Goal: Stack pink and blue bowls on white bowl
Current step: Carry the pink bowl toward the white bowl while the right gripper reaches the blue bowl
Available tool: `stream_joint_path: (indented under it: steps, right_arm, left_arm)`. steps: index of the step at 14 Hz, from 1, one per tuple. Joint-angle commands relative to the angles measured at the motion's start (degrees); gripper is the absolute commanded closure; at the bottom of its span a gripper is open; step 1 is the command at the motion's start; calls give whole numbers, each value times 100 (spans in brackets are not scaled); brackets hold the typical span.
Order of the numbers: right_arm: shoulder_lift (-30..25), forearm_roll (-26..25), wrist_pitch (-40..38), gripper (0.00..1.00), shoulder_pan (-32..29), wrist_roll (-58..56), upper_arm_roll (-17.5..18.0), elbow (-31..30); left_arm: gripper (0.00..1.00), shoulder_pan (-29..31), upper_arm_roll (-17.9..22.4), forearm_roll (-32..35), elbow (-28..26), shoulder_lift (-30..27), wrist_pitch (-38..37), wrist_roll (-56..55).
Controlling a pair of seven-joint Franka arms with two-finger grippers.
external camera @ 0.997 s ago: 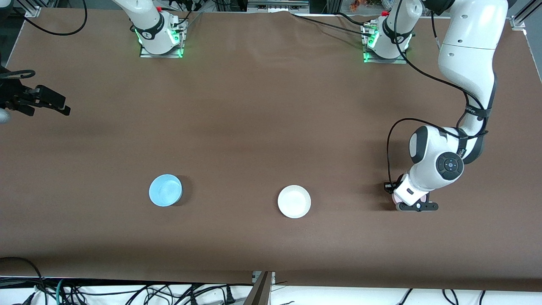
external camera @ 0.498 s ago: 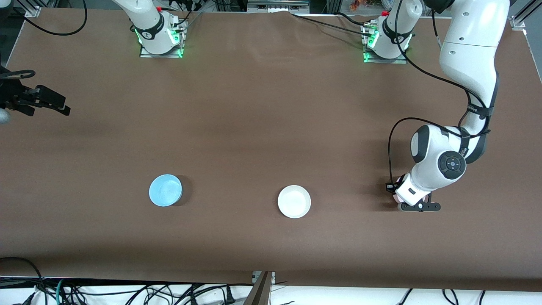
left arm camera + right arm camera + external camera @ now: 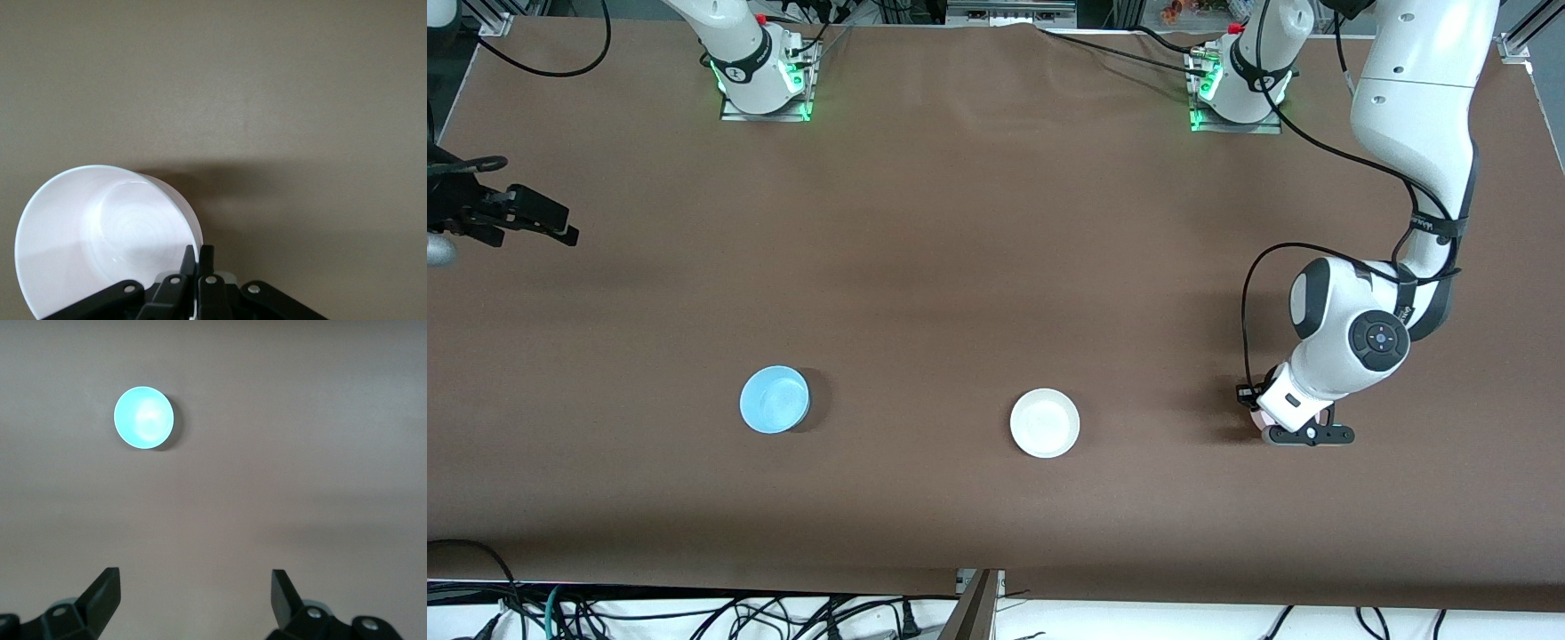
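Now pink bowl in left gripper

The desk was plain brown, one bowl on it was light sky blue, another bowl was plain white, a third bowl looked whitish pink inside, and both arms were white with black hands.

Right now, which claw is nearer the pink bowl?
Left. The left claw is shut on the pink bowl; the right claw hangs open at the table's right-arm end.
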Motion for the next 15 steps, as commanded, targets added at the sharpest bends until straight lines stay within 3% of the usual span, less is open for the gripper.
stream_joint_path:
  steps: [1, 6, 8, 12, 15]
  right_arm:
    - [162, -63, 12, 0, 10, -84, 24, 1]
    - [882, 17, 178, 0, -51, -206, 15, 1]
    - [1418, 43, 450, 0, -25, -198, 33, 9]
    - [2498, 43, 1969, 0, 221, -57, 77, 385]
    - [3193, 462, 2121, 0, 457, 180, 129, 853]
  left_arm:
    - [100, -171, 18, 83, 80, -167, -96, -330]
    - [100, -636, 27, 83, 800, -158, -1052, -1270]
    - [100, -961, 36, 83, 1099, -158, -1518, -1849]
    - [100, -1489, 53, 83, 1636, -105, -2152, -2879]
    - [100, -1805, 45, 57, 1698, -53, -2171, -3581]
